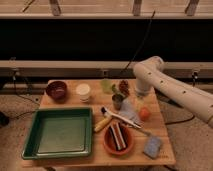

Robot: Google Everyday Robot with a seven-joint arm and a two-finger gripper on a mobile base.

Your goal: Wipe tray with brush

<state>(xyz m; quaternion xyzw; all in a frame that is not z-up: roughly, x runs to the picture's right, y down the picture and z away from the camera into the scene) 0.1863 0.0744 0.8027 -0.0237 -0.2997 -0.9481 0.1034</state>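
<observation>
Brush (120, 117) lay diag. at ctr of frame, just right of tray (59, 111) (lower left), handle end over orange bowl (108, 145) rim. Gripper (130, 106) hung above brush, ctr-right, fingers spread apart, grasping nothing. Yellow obj. (101, 125) beside tray's right rim.

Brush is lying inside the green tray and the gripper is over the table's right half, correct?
No: the camera view shows the brush outside the tray, on the table to its right. The gripper is over the table's right half, as you said.
</observation>
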